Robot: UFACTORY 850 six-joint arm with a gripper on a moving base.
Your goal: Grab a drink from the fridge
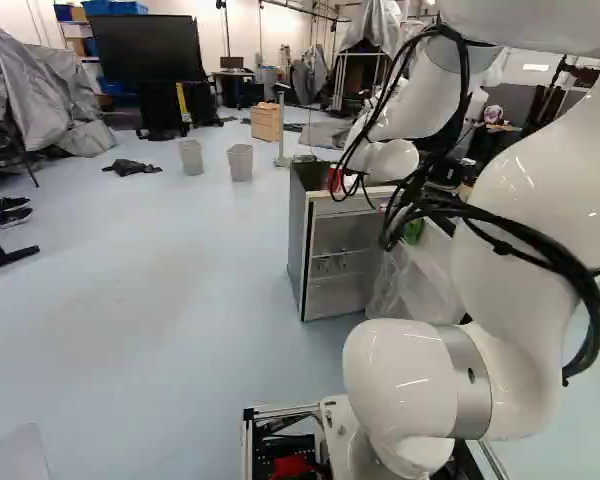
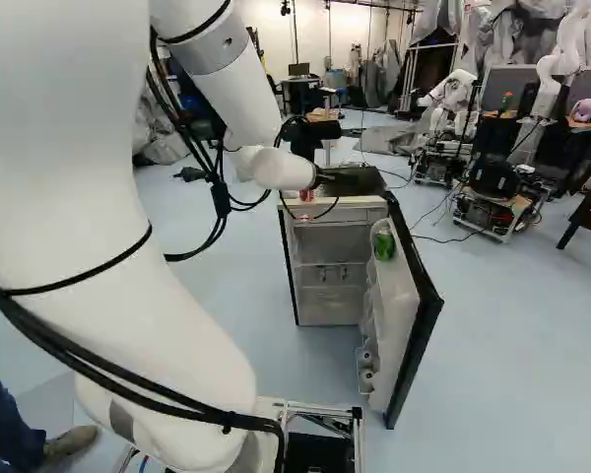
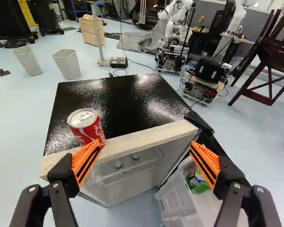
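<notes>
Plainly, the two fingers with their orange pads [image 3: 86,161] are standing wide apart and gripping nothing, and the open gripper [image 2: 329,178] is hanging near the front edge of the fridge [image 3: 125,106]. Just beside one pad in the wrist view, a red can [image 3: 86,126] is standing upright on the black fridge top, close to its front edge; whether pad and can are touching, the views are not telling. Partly behind the other pad, a green can [image 3: 196,180] is sitting in an upper rack on the inside of the door [image 2: 404,301]. That door is standing open, swinging out toward the right side of the right base view and baring the pale interior [image 2: 330,243] with its shelf. From the joint at the foot of the base views, the white arm [image 2: 108,227] is reaching ahead to the fridge. Farther out, two pale bins [image 3: 67,65] are standing on the floor near a wooden cabinet [image 3: 91,30], a large dark screen [image 1: 145,48] is standing beyond them, and another robot [image 2: 453,94] is standing past the fridge, across from a dark wooden chair [image 3: 270,61].
</notes>
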